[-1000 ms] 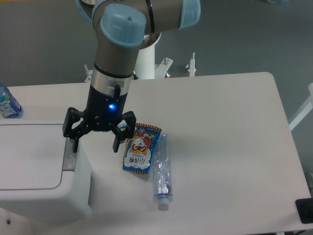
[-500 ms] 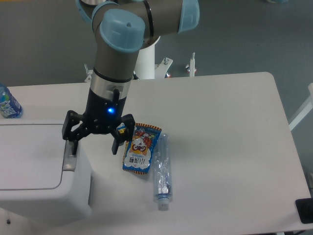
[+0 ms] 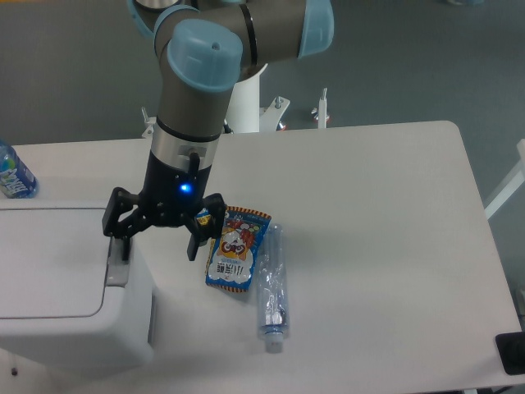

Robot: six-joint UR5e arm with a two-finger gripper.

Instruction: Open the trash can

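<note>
Down at the lower left, the trash can [image 3: 57, 279] fills the corner of the table [image 3: 369, 246], a big white boxy bin with its flat lid lying level and shut. Its grey push tab [image 3: 117, 267] sits on the lid's right edge, facing the middle of the table.

Right above that edge is the gripper [image 3: 158, 238], pointing down at a slant with its two black fingers spread wide and nothing between them. One finger [image 3: 125, 245] comes down onto the grey tab; whether it presses on it or only touches it I cannot tell. The other finger hangs past the bin's side, over the table, just beside a snack packet [image 3: 236, 258]. A small blue light glows on the wrist above the fingers.

The snack packet lies flat, blue-edged with a cartoon picture, close to the bin's right side. Touching its right edge lies a clear plastic bottle [image 3: 272, 287] on its side, cap toward the table's near edge. At the far left edge, behind the bin, part of a second bottle [image 3: 12, 174] with a blue label shows.
</note>
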